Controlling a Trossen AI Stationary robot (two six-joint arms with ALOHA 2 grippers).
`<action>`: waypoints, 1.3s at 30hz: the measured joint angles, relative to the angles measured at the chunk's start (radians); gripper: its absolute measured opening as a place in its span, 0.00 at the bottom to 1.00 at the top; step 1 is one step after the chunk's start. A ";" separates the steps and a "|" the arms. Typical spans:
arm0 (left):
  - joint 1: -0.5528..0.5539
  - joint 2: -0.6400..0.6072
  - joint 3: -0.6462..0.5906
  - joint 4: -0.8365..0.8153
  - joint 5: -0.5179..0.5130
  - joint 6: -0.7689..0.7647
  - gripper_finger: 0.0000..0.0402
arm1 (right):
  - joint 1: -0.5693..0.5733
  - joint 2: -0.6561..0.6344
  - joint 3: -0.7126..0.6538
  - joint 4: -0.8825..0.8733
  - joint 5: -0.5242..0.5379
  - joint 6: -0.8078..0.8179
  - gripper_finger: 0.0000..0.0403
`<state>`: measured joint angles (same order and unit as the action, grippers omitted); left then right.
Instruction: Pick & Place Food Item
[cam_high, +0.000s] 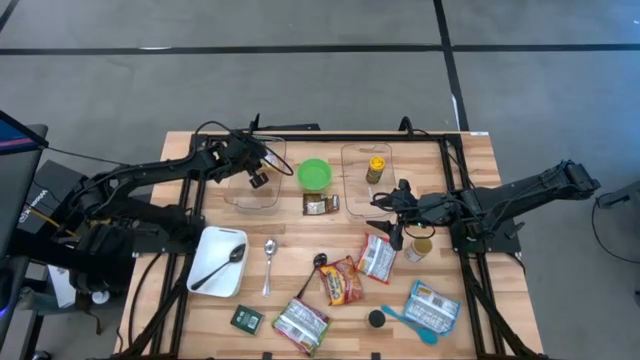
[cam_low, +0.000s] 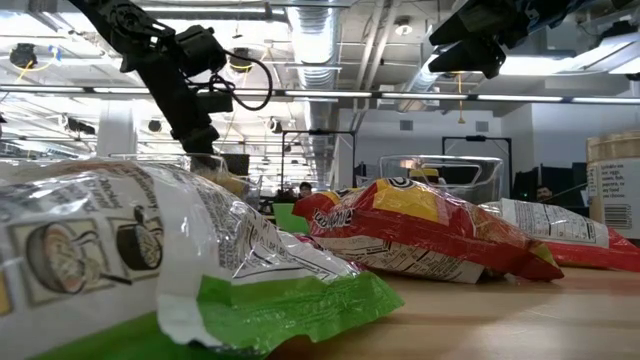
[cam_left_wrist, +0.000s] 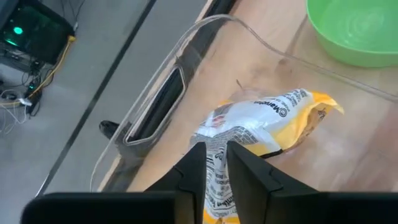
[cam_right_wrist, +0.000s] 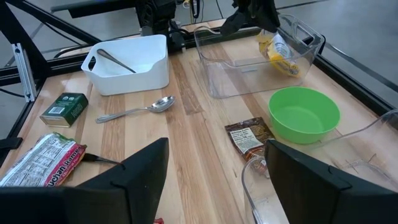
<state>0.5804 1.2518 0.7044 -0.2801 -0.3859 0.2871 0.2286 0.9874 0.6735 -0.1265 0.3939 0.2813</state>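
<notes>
The left gripper (cam_left_wrist: 216, 167) hangs over the clear plastic bin (cam_high: 232, 190) at the far left of the wooden table (cam_high: 470, 170). Its two dark fingers (cam_left_wrist: 193, 171) are nearly together, with the near edge of a white-and-yellow crinkled snack packet (cam_left_wrist: 261, 121) showing in the narrow gap; the jaws look to be pinching that edge, though the grip is slight. The packet lies inside the bin on its floor (the right wrist view shows it at the bin's far end, under the left arm). Just beside that bin sits a round green plastic bowl (cam_high: 314, 175), and near it a small brown wrapper (cam_high: 320, 204).

The right gripper (cam_right_wrist: 214, 168) hovers above the table's middle, near a second clear bin (cam_high: 353, 190), jaws spread wide with nothing between them. A white rectangular tray (cam_high: 218, 248) holds a spoon.
</notes>
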 joint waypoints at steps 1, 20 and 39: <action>0.000 0.000 0.000 -0.005 0.000 0.000 0.16 | 0.000 0.000 0.000 0.000 0.000 0.000 0.65; 0.000 0.000 0.000 -0.150 0.127 -0.042 0.28 | 0.000 0.000 0.000 0.000 0.000 0.000 0.65; -0.040 -0.189 0.000 -0.008 0.442 -0.201 0.27 | 0.000 0.000 0.000 0.000 0.000 0.000 0.65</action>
<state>0.5403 1.0625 0.7044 -0.2880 0.0565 0.0857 0.2285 0.9878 0.6735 -0.1265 0.3939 0.2812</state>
